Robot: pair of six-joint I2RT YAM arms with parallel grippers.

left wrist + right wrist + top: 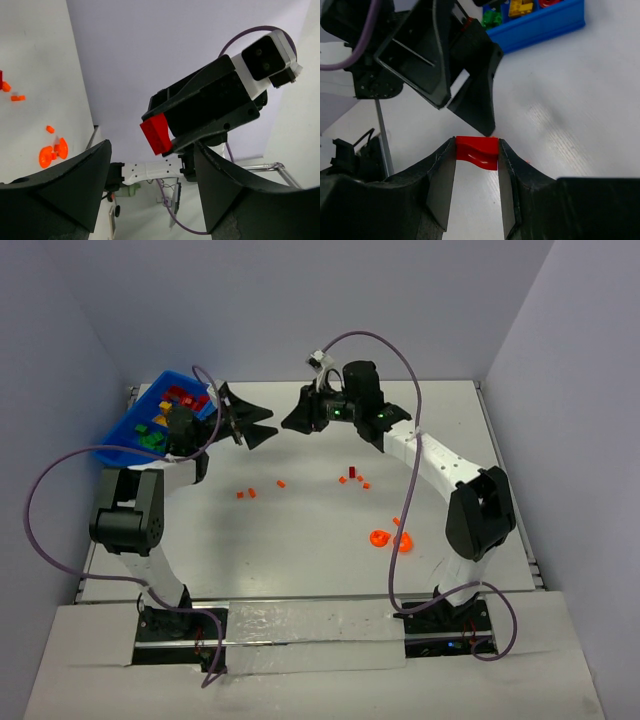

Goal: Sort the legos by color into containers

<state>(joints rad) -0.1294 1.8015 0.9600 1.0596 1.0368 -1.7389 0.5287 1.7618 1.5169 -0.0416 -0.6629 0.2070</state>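
I see the red brick (476,151) pinched between the fingers of my right hand (292,421), raised above the table (300,550) at its far middle. Just left of it my left hand (262,427) faces it, spread wide and empty, with only a narrow gap between the two. The blue bin (125,418) sits in the far left corner against the table's edge, walls (60,360) close behind. Bare table lies beneath and nearer, dotted with orange bits (246,494) and rounded orange pieces (390,538) near right. From above, the brick is hidden by the fingers, and my left arm (185,440) covers part of the bin, so I can't make out its compartments.
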